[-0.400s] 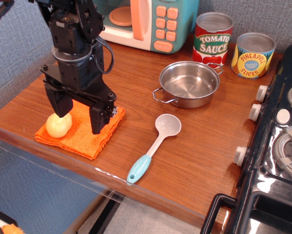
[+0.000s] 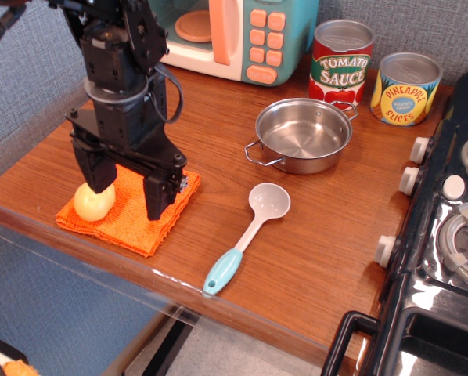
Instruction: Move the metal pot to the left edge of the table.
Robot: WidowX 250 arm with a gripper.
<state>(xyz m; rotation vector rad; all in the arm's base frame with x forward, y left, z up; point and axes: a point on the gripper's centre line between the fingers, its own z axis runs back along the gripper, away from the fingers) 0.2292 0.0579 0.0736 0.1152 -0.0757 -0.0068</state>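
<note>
One arm: black robot arm, standing over the left end of the table (image 2: 312,258).
Gripper: the gripper (image 2: 126,193) hangs with its jaws spread wide, holding nothing, its two fingers low over the orange cloth (image 2: 136,215).
Orange cloth: lies near the table's front-left corner, with a yellow ball-like object (image 2: 93,202) on its left part, just beside the left finger.
Metal pot: the metal pot (image 2: 303,135) sits upright and empty toward the back of the table, right of centre, well apart from the gripper.
Behind the pot: a tomato sauce can (image 2: 341,61) just beside its rear rim, a pineapple slices can (image 2: 405,88) further right.
Ladle: the grey ladle (image 2: 250,233) with a blue handle lies in front of the pot, handle pointing to the front edge.
Back edge: a toy microwave (image 2: 234,35).
Right edge: a black stove (image 2: 445,235).
In the way: the cloth, the ball and the arm itself occupy the left end.
</note>
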